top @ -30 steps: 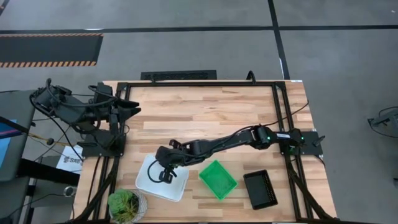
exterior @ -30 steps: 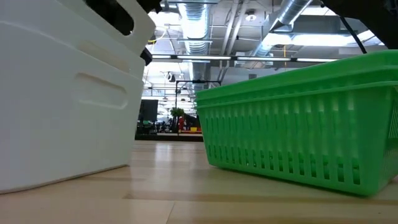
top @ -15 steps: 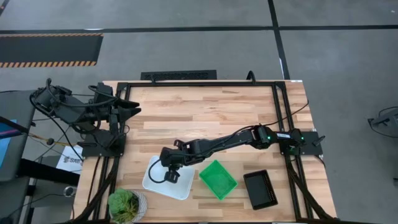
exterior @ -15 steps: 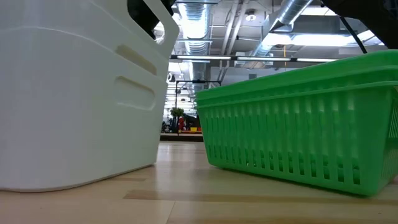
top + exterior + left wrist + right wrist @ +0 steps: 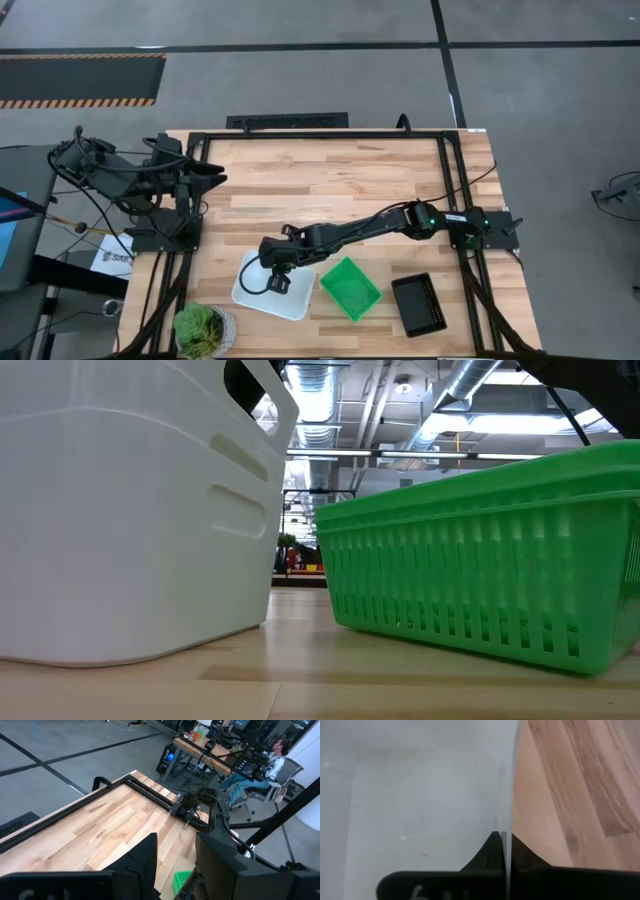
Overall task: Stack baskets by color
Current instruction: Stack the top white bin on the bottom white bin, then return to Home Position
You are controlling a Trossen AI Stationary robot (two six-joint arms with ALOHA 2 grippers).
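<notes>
Pale wooden bench planks [image 5: 330, 185] fill the high view: the right gripper [image 5: 277, 283], fingers clenched on the wall of the white basket [image 5: 290, 302] at seven o'clock, green basket [image 5: 350, 288] just beside, black basket [image 5: 418, 304] at five. Low view: smooth white plastic, ribbed green mesh. Right wrist view: thin, stiff rim; probably light, slippery. Left gripper [image 5: 175, 865] waits, half-parted.

The right arm is stretched long and low from its mount at the right edge of the counter, reaching across toward the front left, wrist bent down. Its end effector [image 5: 275, 281] is clamped tight, one finger on either side of a thin wall. The left arm sits folded back at its mount by the left edge, its end effector [image 5: 175, 862] partly parted on nothing.
</notes>
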